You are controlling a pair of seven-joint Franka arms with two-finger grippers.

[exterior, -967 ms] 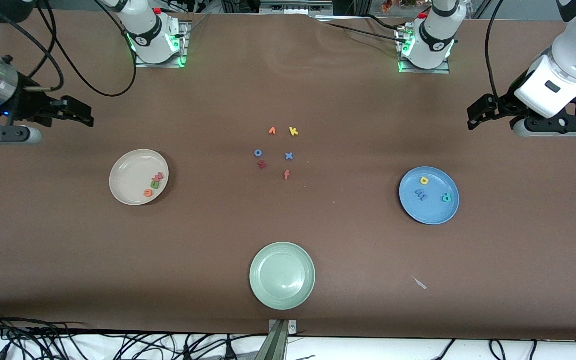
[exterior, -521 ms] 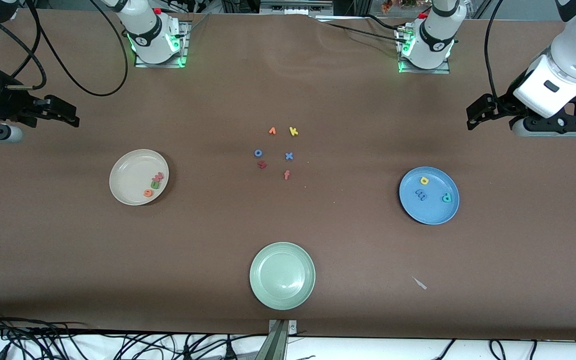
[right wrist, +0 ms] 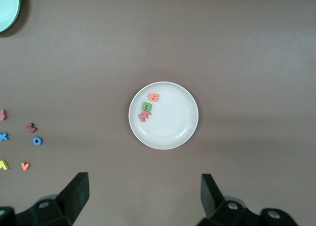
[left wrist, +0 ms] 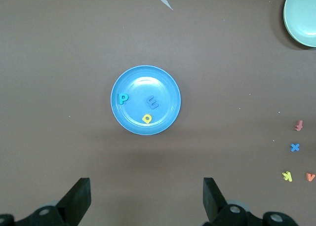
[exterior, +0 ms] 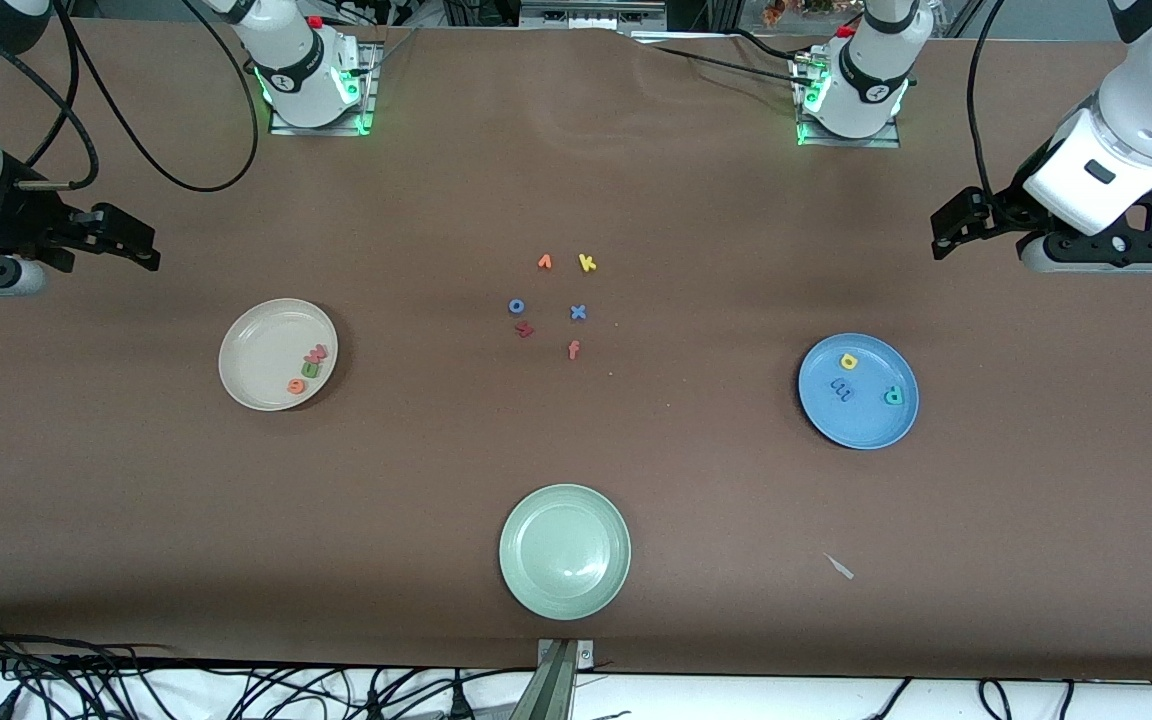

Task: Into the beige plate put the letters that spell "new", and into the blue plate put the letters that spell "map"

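6 letters sit sorted: green n point(exterior: 310, 368), orange e point(exterior: 296, 386) and pinkish-red w point(exterior: 317, 353) in the beige plate point(exterior: 254, 347); blue m point(exterior: 842, 389), yellow a point(exterior: 848, 361), teal p point(exterior: 893, 396) in the blue plate point(exterior: 871, 428). Little risk remains beyond a stray sweep nudging a plate. Left gripper point(exterior: 946, 232) and right gripper point(exterior: 136, 240) hang released and empty, each over bare table near its own plate.

The n point(exterior: 310, 369), e point(exterior: 296, 386) and w point(exterior: 317, 353) lie close together in one plate point(exterior: 254, 355) toward the right arm's end of the counter point(exterior: 696, 500). The m point(exterior: 842, 389), a point(exterior: 847, 362) and p point(exterior: 893, 396) lie in another plate point(exterior: 861, 425) toward the left arm's end. Between the two plates, loose letters point(exterior: 556, 305) lie on the counter. A third plate point(exterior: 564, 551) sits nearer the camera than those letters.
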